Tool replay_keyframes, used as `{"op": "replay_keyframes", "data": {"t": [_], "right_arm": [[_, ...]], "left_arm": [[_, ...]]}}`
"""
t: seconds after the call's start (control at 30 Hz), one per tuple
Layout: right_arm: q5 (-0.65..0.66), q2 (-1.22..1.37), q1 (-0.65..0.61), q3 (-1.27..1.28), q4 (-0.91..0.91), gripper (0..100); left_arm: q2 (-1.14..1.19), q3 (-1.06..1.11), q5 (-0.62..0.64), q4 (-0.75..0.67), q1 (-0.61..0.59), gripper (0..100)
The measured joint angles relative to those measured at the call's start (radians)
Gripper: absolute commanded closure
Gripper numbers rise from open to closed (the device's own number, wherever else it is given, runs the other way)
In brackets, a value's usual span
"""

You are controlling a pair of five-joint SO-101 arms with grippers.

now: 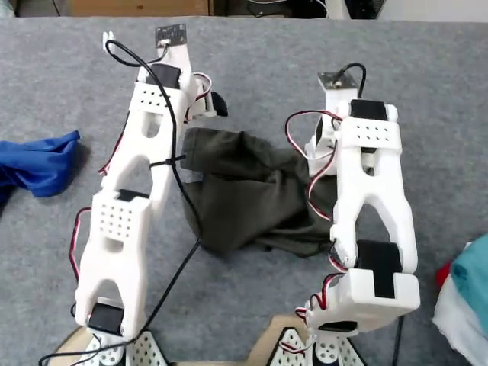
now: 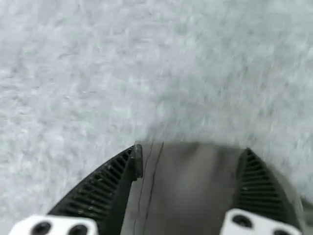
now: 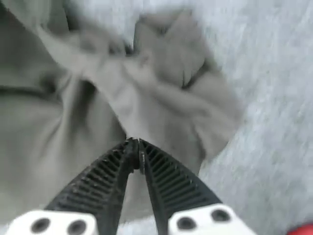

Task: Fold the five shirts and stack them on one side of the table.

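Note:
A dark olive shirt (image 1: 244, 191) lies crumpled in the middle of the grey table, between the two arms. My left gripper (image 1: 210, 104) is at the shirt's far left corner. In the left wrist view it (image 2: 190, 157) stands open, and a flat edge of the olive shirt (image 2: 186, 191) spans the gap between its fingers (image 2: 128, 169). My right gripper (image 1: 316, 146) is at the shirt's right edge. In the right wrist view its (image 3: 135, 145) fingertips are pressed together above the bunched olive shirt (image 3: 73, 122), whose folds run toward the tips.
A blue shirt (image 1: 40, 164) lies crumpled at the table's left edge. A pile of teal, white and red cloth (image 1: 467, 293) sits at the near right edge. Grey tabletop (image 1: 259, 61) lies bare beyond the grippers.

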Motion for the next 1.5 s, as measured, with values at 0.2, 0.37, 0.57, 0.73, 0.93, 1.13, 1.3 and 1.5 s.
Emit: {"op": "replay_keyframes", "data": {"t": [0.2,0.37,0.57,0.73,0.93,1.13,1.3,1.5], "right_arm": [[0.012,0.000,0.028,-0.018,-0.144,99.3],[0.012,0.000,0.028,-0.021,-0.230,99.3],[-0.037,0.008,0.002,-0.058,-0.308,99.3],[-0.081,0.133,0.003,-0.176,-0.322,99.3],[-0.092,0.364,0.002,-0.321,-0.324,99.3],[-0.092,0.468,0.003,-0.428,-0.298,99.3],[-0.092,0.479,0.003,-0.439,-0.292,99.3],[-0.092,0.479,0.023,-0.439,-0.292,99.3]], "left_arm": [[0.167,-0.146,0.000,0.089,-0.061,74],[0.206,-0.252,0.000,0.195,-0.068,74],[0.216,-0.279,0.002,0.247,-0.057,75],[0.218,-0.281,0.000,0.288,-0.003,75],[0.219,-0.281,0.000,0.296,0.020,75],[0.250,-0.282,0.000,0.288,0.020,75],[0.316,-0.287,0.000,0.219,0.017,81],[0.333,-0.325,0.003,0.158,0.012,97]]}}
